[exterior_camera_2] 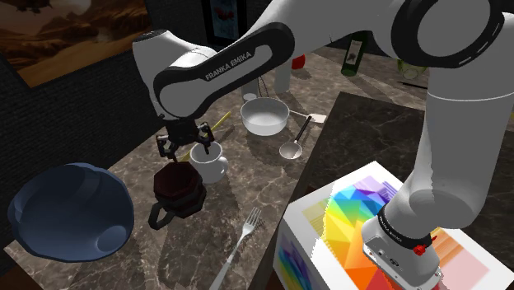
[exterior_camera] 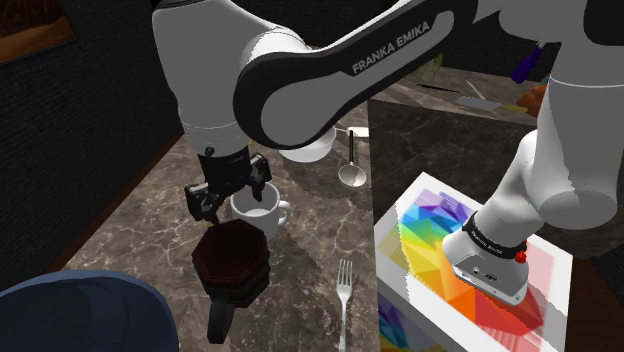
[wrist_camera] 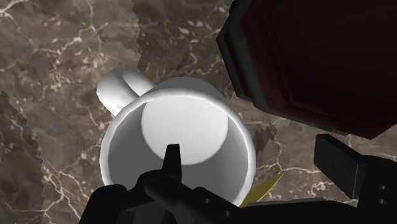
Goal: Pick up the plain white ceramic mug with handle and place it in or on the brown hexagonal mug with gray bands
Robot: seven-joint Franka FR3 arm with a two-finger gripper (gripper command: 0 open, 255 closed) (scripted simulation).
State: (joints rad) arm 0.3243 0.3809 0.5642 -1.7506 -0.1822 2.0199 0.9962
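Hanging over the white mug (exterior_camera: 258,212) in the shoulder view, my gripper (exterior_camera: 232,195) stood beside the brown hexagonal mug (exterior_camera: 232,260). The second exterior view agreed. In the wrist view my fingers (wrist_camera: 172,159) were spread (one inside the rim), probably to pinch its wall.

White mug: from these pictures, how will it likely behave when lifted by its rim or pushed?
Probably rigid: the white mug looks thick-walled. Its smooth wall may slip in a pinch. The one-sided handle could tilt it when lifted; squat and upright, it should slide, not tip.
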